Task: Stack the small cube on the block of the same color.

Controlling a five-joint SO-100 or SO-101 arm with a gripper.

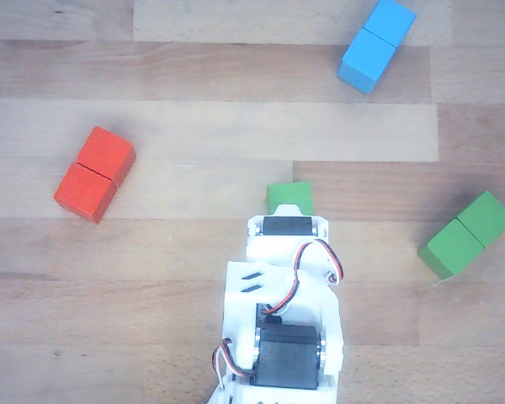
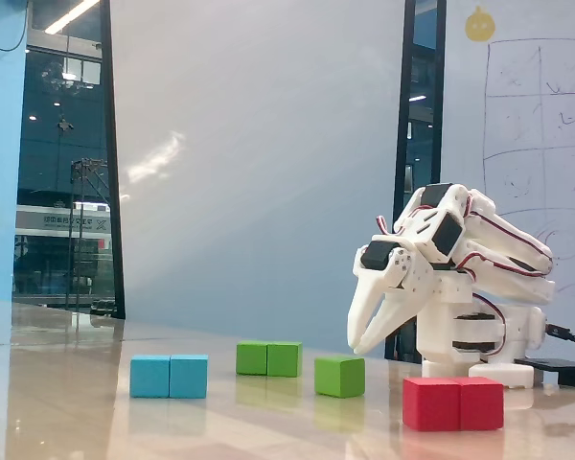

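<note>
While plain green, small cube [image 2: 340, 376] sits apart from two-piece block [image 2: 268, 358]

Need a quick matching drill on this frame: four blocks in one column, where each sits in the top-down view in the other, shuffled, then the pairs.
Things:
1. small cube
2. green block
3. red block
4. blue block

Places in the other view, which looks down from above:
A. top edge, right of centre
B. left side
C. right edge
D. centre, partly hidden by the arm's white wrist

Pairs: 1-D, 2-C, 3-B, 4-A

In the fixed view the gripper hangs above the table, right of the small cube, not touching it.
</note>
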